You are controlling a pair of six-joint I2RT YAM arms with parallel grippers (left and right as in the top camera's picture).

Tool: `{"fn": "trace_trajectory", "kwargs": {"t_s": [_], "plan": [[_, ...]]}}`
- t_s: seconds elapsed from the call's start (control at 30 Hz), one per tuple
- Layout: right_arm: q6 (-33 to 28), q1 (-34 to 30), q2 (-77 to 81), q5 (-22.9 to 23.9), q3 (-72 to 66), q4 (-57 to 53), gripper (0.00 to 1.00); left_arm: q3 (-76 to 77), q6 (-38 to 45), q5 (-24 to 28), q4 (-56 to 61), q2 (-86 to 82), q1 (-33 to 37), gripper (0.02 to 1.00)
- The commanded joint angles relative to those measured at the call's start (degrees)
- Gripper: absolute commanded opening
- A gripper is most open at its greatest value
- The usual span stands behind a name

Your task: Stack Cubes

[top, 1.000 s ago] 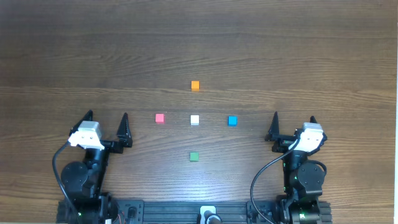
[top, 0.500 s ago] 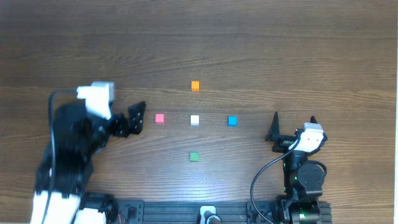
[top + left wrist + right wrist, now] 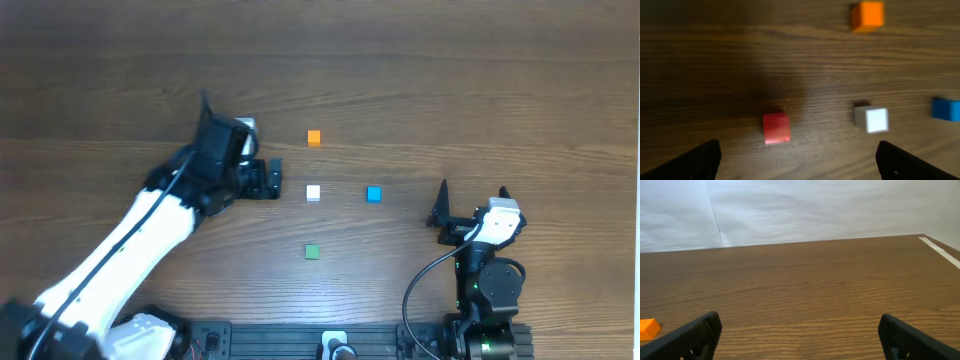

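The left claw [image 3: 797, 150] is held open over the red cube [image 3: 776, 128], its two fingers spread wide on either side. The cube is seen on the bench [image 3: 450, 80] between them, and nothing is gripped yet. The step in hand is judged to be the first pick. In the left wrist view the cube lies a little nearer one finger than the other, so the claw is best centred before it is lowered. A straight descent is called for, with the fingers kept clear of the wood and closed on two opposite flat faces, so that the cube is not twisted or nudged away.

Just beside the red cube, the white cube [image 3: 313, 192] is left untouched at the middle of the layout. The orange cube [image 3: 314, 137] is set beyond it, and the green cube [image 3: 312, 252] nearer the arm bases. The blue cube [image 3: 373, 193] is placed further right. A clean lift is needed before anything is carried over these neighbours.

At far right, the right claw [image 3: 473, 190] is parked open and empty, well apart from every cube.
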Motion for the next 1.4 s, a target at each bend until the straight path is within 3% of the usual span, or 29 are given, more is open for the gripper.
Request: {"fn": "trace_trajectory", "kwargs": {"t_s": [0.03, 0.67, 0.87, 1.17, 1.4], "plan": [[-0.28, -0.37, -0.37, -0.26, -0.50, 0.13, 0.991, 1.53, -3.45, -2.51, 1.40, 5.99, -0.37, 0.998], [-0.28, -0.37, -0.37, -0.26, -0.50, 0.13, 0.991, 2.80, -4.96, -2.54, 0.48, 17.73, -0.46, 0.996], [-0.28, -0.37, -0.37, -0.26, -0.50, 0.13, 0.993, 2.82, -4.92, -4.94, 0.57, 18.14, -1.79, 0.864], [-0.28, -0.37, -0.37, -0.26, -0.50, 0.13, 0.991, 2.82, -4.90, -7.87, 0.57, 18.45, -3.74, 0.827], [-0.28, -0.37, -0.37, -0.26, -0.50, 0.13, 0.991, 2.82, -4.92, -7.89, 0.59, 18.45, -3.74, 0.715]]}}
